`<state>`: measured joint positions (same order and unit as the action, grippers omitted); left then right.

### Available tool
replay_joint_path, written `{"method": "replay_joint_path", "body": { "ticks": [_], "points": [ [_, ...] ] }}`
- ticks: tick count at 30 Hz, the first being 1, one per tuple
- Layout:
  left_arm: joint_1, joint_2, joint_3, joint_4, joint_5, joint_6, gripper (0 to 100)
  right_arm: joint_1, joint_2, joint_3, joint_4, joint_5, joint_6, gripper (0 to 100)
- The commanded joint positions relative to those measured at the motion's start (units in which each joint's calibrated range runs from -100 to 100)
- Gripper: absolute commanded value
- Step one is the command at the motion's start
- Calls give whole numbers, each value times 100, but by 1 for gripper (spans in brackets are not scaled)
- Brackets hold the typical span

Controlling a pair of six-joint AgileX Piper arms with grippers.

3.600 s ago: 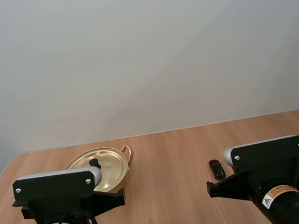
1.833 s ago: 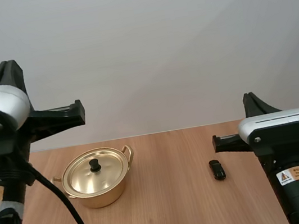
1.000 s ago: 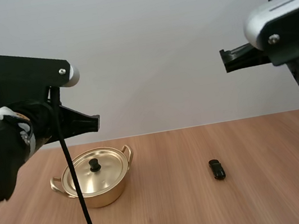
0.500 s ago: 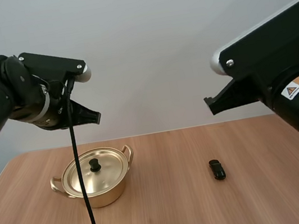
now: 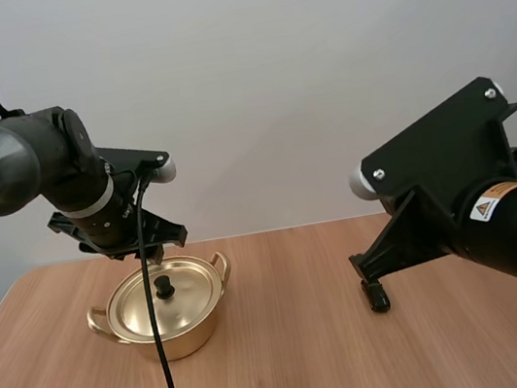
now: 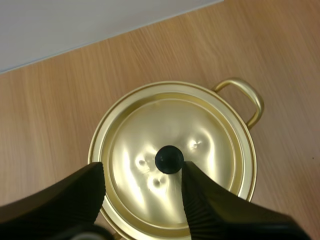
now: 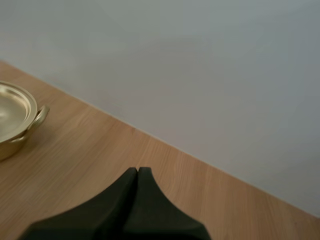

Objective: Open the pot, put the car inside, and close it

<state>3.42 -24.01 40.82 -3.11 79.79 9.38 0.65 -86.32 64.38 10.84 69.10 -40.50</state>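
Observation:
A golden pot with two handles stands on the left of the wooden table, its lid on and a black knob in the middle. My left gripper hangs just above it. In the left wrist view the left gripper is open, its fingers apart on either side of the knob, above the lid. A small black car lies right of centre, partly behind my right arm. My right gripper is shut, one dark wedge over bare table, with the pot off to its side.
The wooden table reaches a plain grey wall at the back. Bare wood lies between the pot and the car and along the front edge.
My left arm has moved over the pot and its fingers have opened. My right arm has risen, and now covers part of the car.

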Motion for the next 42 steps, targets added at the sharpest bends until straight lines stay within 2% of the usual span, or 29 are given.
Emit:
{"method": "replay_joint_path", "body": {
  "ticks": [1,8,14,27,31,33,35,38,39,40,42],
  "points": [
    [3,131,-6,-7,70,-1,86,1,10,-5,12,691,7,0],
    [3,588,-24,-58,102,93,86,1,10,-5,12,813,18,0],
    [3,853,-40,-737,151,522,86,1,10,-5,12,813,18,0],
    [3,1362,-40,-523,-138,526,86,-40,10,-5,12,810,18,0],
    [3,1448,-40,-523,-256,526,80,-48,10,-5,2,810,18,0],
    [3,1452,-40,-513,-271,526,72,-57,10,-5,2,810,18,0],
    [3,1452,-40,-438,-271,526,57,-57,10,-5,2,810,18,0],
    [3,1452,-40,-232,-253,550,21,-57,10,-5,2,810,18,0],
    [3,1452,-40,-193,-212,563,5,-57,10,-5,2,810,18,0],
    [3,1452,-40,-183,-192,572,0,-57,10,-5,2,810,18,0],
    [3,1452,-40,-183,-148,572,0,-57,10,-5,2,810,18,0]
  ]
}}
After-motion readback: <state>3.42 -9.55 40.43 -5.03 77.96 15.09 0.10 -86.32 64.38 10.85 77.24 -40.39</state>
